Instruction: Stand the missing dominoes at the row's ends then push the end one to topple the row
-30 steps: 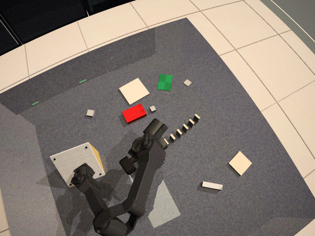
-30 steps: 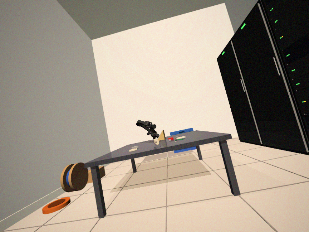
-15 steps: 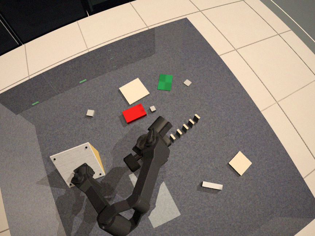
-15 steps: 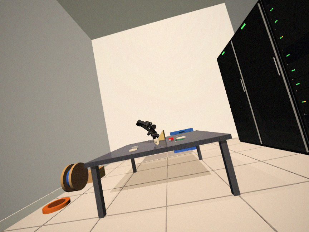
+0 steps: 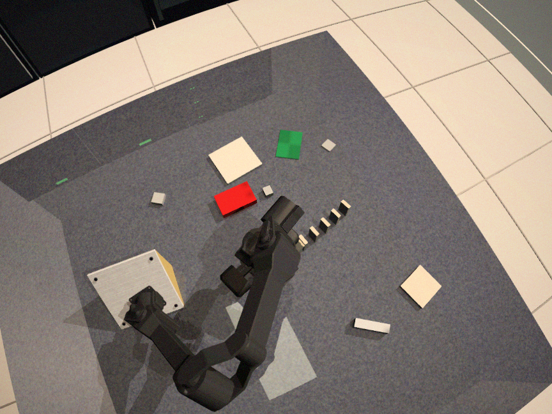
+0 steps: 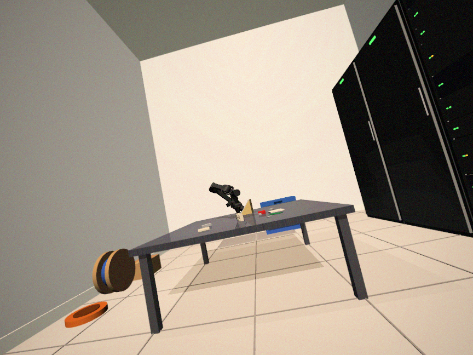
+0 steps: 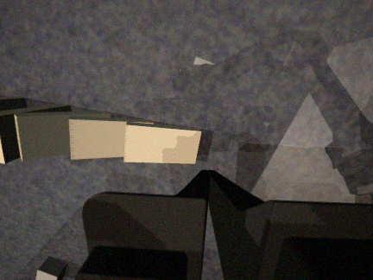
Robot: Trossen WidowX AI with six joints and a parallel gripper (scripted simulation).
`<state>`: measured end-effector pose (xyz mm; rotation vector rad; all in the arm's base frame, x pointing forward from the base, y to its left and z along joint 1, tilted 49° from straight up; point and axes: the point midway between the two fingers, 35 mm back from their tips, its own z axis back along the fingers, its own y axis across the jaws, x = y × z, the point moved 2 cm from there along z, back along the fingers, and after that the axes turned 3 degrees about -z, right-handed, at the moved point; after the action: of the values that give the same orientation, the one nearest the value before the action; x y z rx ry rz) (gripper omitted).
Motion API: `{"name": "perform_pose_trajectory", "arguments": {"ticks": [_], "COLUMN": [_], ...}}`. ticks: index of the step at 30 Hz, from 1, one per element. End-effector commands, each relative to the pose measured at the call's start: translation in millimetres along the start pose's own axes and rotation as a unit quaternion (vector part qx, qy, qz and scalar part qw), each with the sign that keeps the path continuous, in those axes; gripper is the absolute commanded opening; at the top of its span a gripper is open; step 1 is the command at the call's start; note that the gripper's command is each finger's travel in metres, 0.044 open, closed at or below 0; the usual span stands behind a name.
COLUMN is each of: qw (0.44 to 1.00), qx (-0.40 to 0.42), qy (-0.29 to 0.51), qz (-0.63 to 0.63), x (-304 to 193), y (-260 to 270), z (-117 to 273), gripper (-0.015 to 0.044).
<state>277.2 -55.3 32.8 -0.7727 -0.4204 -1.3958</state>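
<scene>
Wrist view: black angular jaws — pressed together — near smooth, cream, rectangular dominoes (image 7: 161, 145) (image 5: 303, 241).

The matte black arm (image 5: 267, 285) (image 6: 226, 193) has chunky angular links (one rounded, barrel-like joint), apparently without bright markings.

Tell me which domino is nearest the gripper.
The end domino, rightmost in the wrist view: it is closest to the gripper and shows the widest pale face.
</scene>
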Motion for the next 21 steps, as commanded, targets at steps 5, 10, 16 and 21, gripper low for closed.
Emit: {"name": "perform_pose_trajectory", "arguments": {"ticks": [5, 10, 16, 21], "qw": [0.999, 0.998, 0.998, 0.998], "qx": [-0.001, -0.002, -0.002, -0.002], "qy": [-0.011, -0.019, -0.019, -0.019], "qz": [-0.048, -0.065, -0.065, -0.065], "x": [5, 11, 11, 11], "y": [24, 26, 26, 26], "z": [41, 53, 53, 53], "gripper": [0.0000, 0.0000, 0.0000, 0.0000]}}
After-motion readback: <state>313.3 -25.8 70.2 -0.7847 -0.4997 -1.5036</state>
